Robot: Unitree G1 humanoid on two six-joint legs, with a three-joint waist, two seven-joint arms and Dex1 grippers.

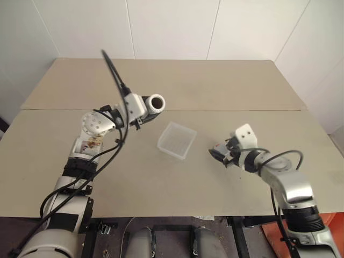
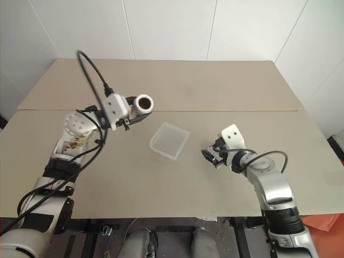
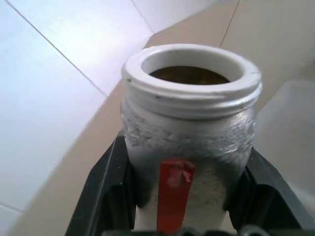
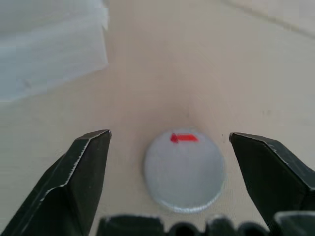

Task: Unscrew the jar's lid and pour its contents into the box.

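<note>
Left eye view: the bench carries the box near its middle. The left tool, pinching the jar, holds it nearly upright above the bench, open mouth just short of the box's far-left corner. Tipped from there, the contents may spill onto the bench instead of into the box; the mouth likely needs to come over the tray first. The right tool hangs with its fingers spread, straddling the lid, which lies flat toward the bench's right edge.
</note>
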